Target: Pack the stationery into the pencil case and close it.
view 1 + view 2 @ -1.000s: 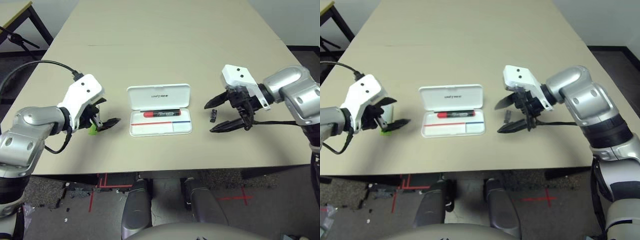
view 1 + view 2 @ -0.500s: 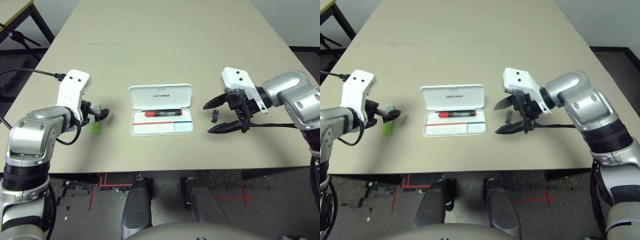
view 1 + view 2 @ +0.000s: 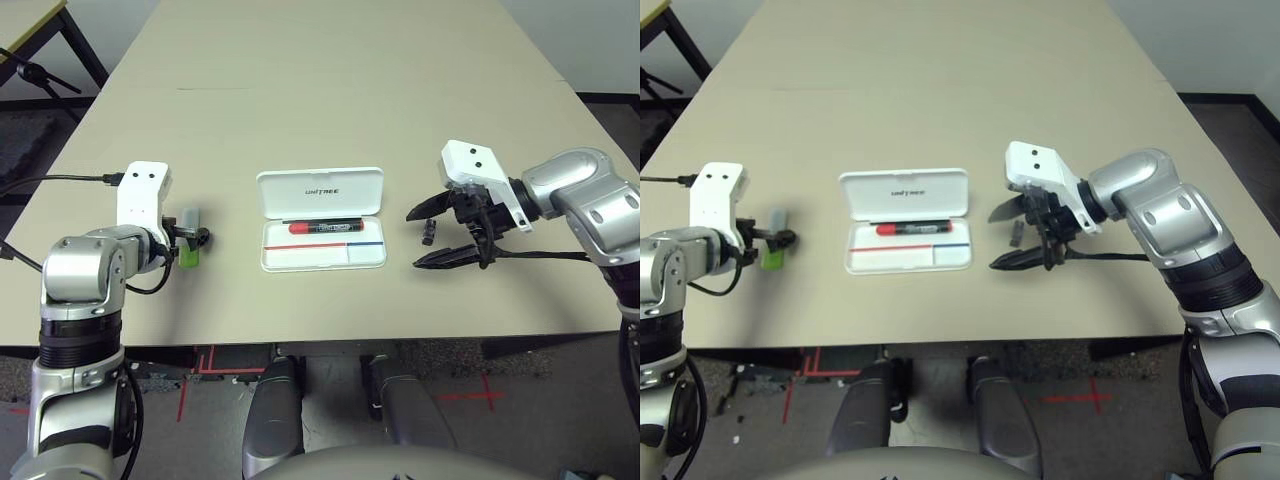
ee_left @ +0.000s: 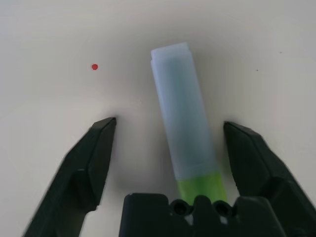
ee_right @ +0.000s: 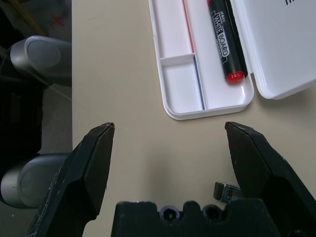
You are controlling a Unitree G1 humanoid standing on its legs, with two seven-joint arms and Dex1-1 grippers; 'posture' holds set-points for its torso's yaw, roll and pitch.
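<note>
Here my left claw (image 4: 168, 138) stands spread astride the green-and-white stick (image 4: 185, 123) on the desk (image 3: 320, 110), left of the open pencil case (image 3: 321, 232); my right claw (image 3: 425, 238) gapes beside the black clip (image 3: 429, 231).

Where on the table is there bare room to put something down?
The far half of the table, behind the open pencil case, is bare. So is the front strip near the edge. It is crowded beside the case: the green stick sits between the left gripper's fingers, and the small black clip sits by the right gripper.
</note>
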